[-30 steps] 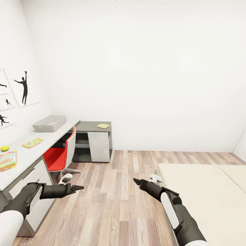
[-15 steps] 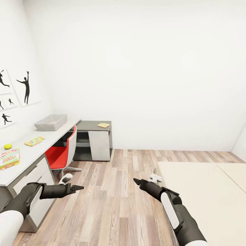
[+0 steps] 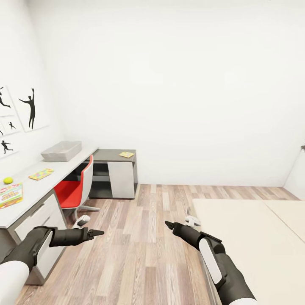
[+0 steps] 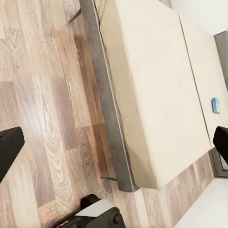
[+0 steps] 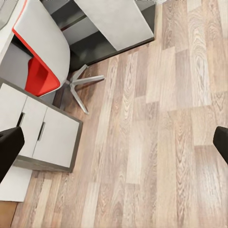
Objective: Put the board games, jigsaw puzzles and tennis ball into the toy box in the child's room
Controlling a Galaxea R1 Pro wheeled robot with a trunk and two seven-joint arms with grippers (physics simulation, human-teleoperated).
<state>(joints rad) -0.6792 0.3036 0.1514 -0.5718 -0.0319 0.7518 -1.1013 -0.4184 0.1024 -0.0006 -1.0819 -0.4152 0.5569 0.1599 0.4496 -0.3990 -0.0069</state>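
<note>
Along the left wall runs the white table [image 3: 63,169]. On it stand the grey toy box [image 3: 61,151], a jigsaw puzzle [image 3: 41,174], the tennis ball [image 3: 7,180] and a board game [image 3: 9,195]. A second jigsaw puzzle [image 3: 126,154] lies on the lower dark unit. The beige bed [image 3: 254,237] fills the right side. In the left wrist view a small blue board game [image 4: 215,105] lies on the bed [image 4: 156,80]. My left gripper [image 3: 95,232] and right gripper [image 3: 168,223] hang open and empty over the floor, far from all toys.
A red and white swivel chair [image 3: 74,190] is tucked under the table, its star base [image 5: 80,85] on the plank floor. White drawers [image 5: 42,137] stand beside it. Open wood floor [image 3: 140,237] lies between table and bed. Black silhouette pictures [image 3: 29,108] hang on the left wall.
The whole picture has shifted slightly, so the camera has moved: the table's things sit a little higher and the bed edge further left. Both arms keep the same pose.
</note>
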